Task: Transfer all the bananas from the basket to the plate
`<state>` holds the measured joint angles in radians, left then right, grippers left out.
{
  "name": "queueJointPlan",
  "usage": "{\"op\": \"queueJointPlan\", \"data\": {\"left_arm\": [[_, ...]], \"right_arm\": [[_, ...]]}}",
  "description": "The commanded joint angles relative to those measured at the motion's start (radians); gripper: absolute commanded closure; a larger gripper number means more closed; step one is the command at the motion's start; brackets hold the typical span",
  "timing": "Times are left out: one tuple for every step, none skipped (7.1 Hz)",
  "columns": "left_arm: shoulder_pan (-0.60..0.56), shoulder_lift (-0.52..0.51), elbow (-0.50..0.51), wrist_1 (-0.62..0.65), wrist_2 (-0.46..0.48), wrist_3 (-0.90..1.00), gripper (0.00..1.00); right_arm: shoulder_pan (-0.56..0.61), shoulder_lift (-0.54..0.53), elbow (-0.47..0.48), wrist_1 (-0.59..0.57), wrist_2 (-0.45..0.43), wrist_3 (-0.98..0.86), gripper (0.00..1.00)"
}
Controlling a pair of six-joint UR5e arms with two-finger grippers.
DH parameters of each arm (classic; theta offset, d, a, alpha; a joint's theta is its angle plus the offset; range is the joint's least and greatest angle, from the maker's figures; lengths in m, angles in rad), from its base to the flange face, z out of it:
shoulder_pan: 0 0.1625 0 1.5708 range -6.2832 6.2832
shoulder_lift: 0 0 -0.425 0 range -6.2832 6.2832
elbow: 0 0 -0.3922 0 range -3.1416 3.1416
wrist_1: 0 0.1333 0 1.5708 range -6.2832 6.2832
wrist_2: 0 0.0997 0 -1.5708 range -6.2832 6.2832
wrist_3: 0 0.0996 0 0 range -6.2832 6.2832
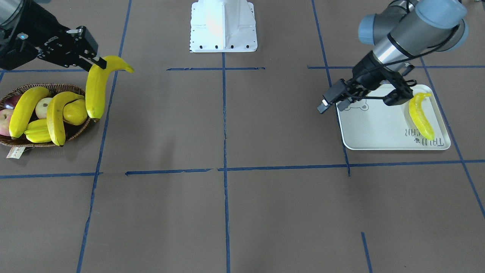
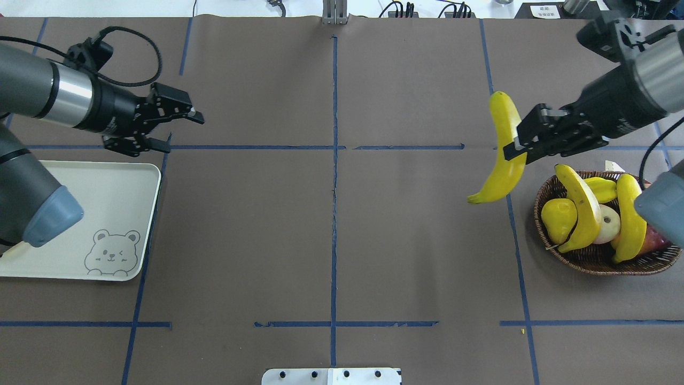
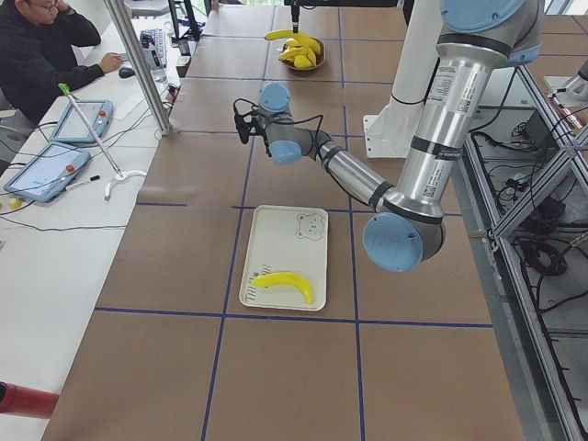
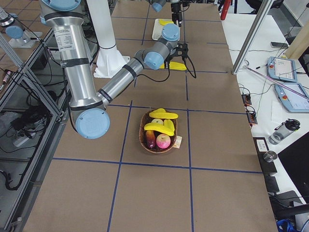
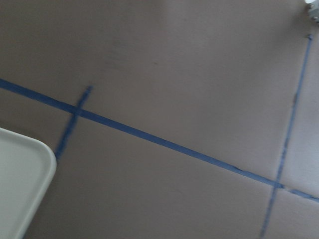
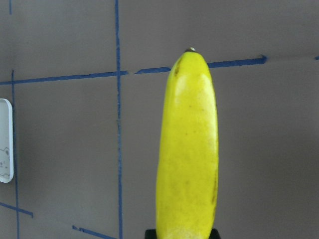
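My right gripper [image 2: 515,149] is shut on a long yellow banana [image 2: 505,155], held in the air just left of the basket [image 2: 598,264]; the right wrist view shows this banana [image 6: 187,149] filling its centre. Two more bananas [image 2: 582,208] [image 2: 630,219] lie across the other fruit in the wicker basket [image 1: 22,143]. One banana [image 1: 420,115] lies on the white bear-print plate [image 1: 379,129]. My left gripper [image 2: 181,131] hangs open and empty above the table past the plate's [image 2: 107,203] far corner.
A yellow pear [image 2: 558,216], a starfruit [image 1: 38,132], a pale round fruit [image 2: 609,224] and an apple [image 1: 4,121] share the basket. The white robot base [image 1: 223,26] stands mid-table. A person [image 3: 37,55] sits at a side desk with tablets.
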<state>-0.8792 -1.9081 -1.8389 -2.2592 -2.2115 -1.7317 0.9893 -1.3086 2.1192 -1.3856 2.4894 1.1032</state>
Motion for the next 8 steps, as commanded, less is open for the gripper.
{"op": "queueJointPlan", "data": {"left_arm": [[0.067, -0.132, -0.011, -0.057, 0.012, -0.226, 0.01], [0.091, -0.168, -0.011, -0.056, 0.016, -0.25, 0.01], [0.107, -0.179, -0.014, -0.057, 0.016, -0.255, 0.01], [0.133, -0.192, -0.013, -0.057, 0.018, -0.252, 0.01], [0.15, -0.204, -0.008, -0.057, 0.018, -0.252, 0.01], [0.175, -0.215, -0.013, -0.056, 0.029, -0.252, 0.01], [0.209, -0.238, -0.011, -0.054, 0.058, -0.253, 0.01], [0.247, -0.253, -0.007, -0.052, 0.102, -0.253, 0.01]], "right_arm": [[-0.183, 0.089, 0.001, 0.122, -0.189, 0.253, 1.0], [-0.277, 0.106, -0.001, 0.213, -0.284, 0.352, 1.0], [-0.356, 0.133, 0.001, 0.241, -0.381, 0.404, 1.0], [-0.423, 0.169, 0.002, 0.241, -0.456, 0.427, 0.99], [-0.461, 0.189, 0.002, 0.241, -0.489, 0.428, 0.99], [-0.477, 0.199, 0.001, 0.241, -0.492, 0.428, 0.99], [-0.48, 0.201, 0.002, 0.241, -0.492, 0.428, 0.99], [-0.485, 0.201, 0.002, 0.24, -0.492, 0.428, 0.99]]}}
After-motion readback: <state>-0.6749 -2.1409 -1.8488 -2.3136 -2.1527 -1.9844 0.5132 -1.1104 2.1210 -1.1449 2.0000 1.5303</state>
